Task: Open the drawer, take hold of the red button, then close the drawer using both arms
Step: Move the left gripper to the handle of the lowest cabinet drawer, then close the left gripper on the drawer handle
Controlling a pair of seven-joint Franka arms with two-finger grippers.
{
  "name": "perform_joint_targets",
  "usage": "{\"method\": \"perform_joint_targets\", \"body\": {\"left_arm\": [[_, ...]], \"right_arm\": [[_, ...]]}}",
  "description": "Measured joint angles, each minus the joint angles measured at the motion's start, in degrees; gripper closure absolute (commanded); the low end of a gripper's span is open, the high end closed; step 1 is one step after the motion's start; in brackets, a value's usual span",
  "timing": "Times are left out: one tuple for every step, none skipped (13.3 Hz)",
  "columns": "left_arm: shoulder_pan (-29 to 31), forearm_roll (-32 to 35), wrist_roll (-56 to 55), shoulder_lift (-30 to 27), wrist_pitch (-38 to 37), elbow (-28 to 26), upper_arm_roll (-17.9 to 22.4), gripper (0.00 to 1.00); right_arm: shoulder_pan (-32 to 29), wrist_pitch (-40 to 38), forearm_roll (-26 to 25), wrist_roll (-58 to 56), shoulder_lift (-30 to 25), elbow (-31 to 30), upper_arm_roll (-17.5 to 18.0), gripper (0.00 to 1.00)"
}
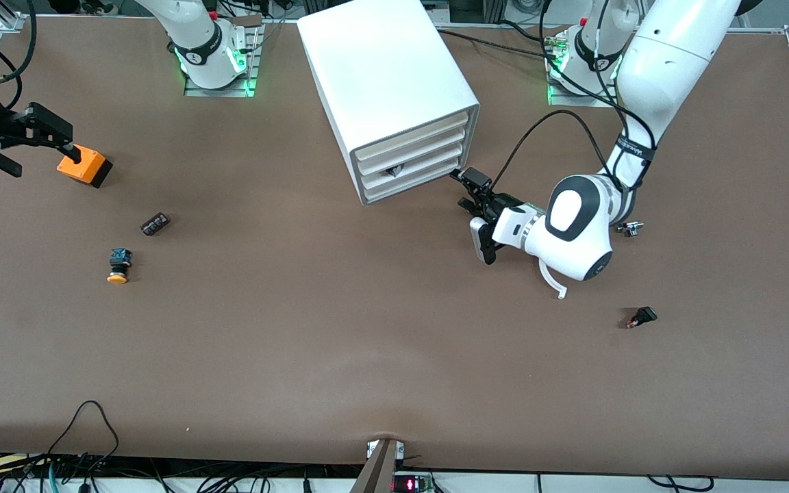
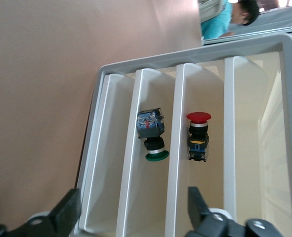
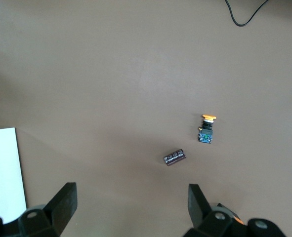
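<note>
The white cabinet (image 1: 384,75) stands at the table's middle, near the arm bases, its stacked tray drawers (image 1: 414,163) all pushed in. In the left wrist view the red-capped button (image 2: 198,136) lies inside one tray drawer (image 2: 178,163); a green-capped button (image 2: 153,134) lies in the adjacent tray. My left gripper (image 1: 464,190) is open and empty just in front of the drawer fronts, not touching them; it also shows in the left wrist view (image 2: 133,210). My right gripper (image 1: 59,140) is open and empty above the orange box (image 1: 84,166); it also shows in the right wrist view (image 3: 131,202).
A yellow-orange-capped button (image 1: 118,266) and a dark cylindrical part (image 1: 155,224) lie toward the right arm's end; both show in the right wrist view, the button (image 3: 206,129) and the part (image 3: 175,157). A small metal part (image 1: 631,228) and a black part (image 1: 642,317) lie toward the left arm's end.
</note>
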Motion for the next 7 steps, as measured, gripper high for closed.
{"method": "perform_joint_targets", "body": {"left_arm": [[0.01,-1.90,2.31,-0.01,0.44,-1.43,-0.10,0.42],[0.01,-4.02,4.91,0.00,0.89,-2.87,-0.40,0.47],[0.00,-5.83,7.16,0.00,1.34,-4.14,-0.84,0.50],[-0.02,-6.92,8.47,-0.01,1.77,-5.04,-1.24,0.52],[-0.03,-7.50,9.12,-0.01,2.18,-5.58,-1.52,0.52],[-0.03,-8.20,9.35,-0.01,2.53,-5.98,-1.86,0.52],[-0.04,-9.61,9.46,-0.02,2.62,-6.43,-2.24,0.51]], "right_arm": [[0.00,0.00,0.00,0.00,0.00,0.00,0.00,0.01],[0.00,-0.01,-0.01,0.00,0.00,0.01,0.00,0.01],[-0.01,-0.03,-0.01,0.00,0.00,0.01,-0.01,0.01],[-0.01,-0.04,-0.01,0.00,0.00,0.01,-0.02,0.01],[-0.01,-0.04,-0.01,0.00,0.00,0.01,-0.02,0.01],[-0.01,-0.05,-0.01,0.00,0.00,0.01,-0.01,0.01],[-0.01,-0.07,-0.01,0.00,0.00,0.01,0.01,0.01]]}}
